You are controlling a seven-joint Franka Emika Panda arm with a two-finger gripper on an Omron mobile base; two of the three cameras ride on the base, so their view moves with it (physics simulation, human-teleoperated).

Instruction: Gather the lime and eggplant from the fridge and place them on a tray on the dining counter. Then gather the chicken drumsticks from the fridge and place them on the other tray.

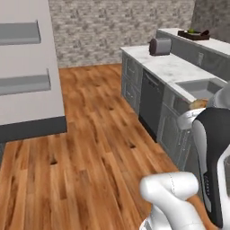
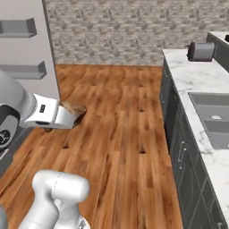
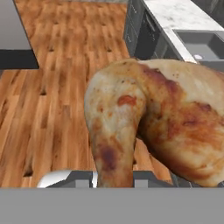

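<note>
Between the gripper fingers, close before the hand camera, I see the chicken drumstick clamped by its narrow end, so I judge I am in the carrying step. Beyond it lie the wood floor and the sink counter. Farthest stands a tray already loaded on the dining counter; next I must drive there and find the other tray.

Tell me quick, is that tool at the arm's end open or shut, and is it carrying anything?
Tool: shut on the roasted golden-brown chicken drumstick, carried above the wooden floor.
</note>
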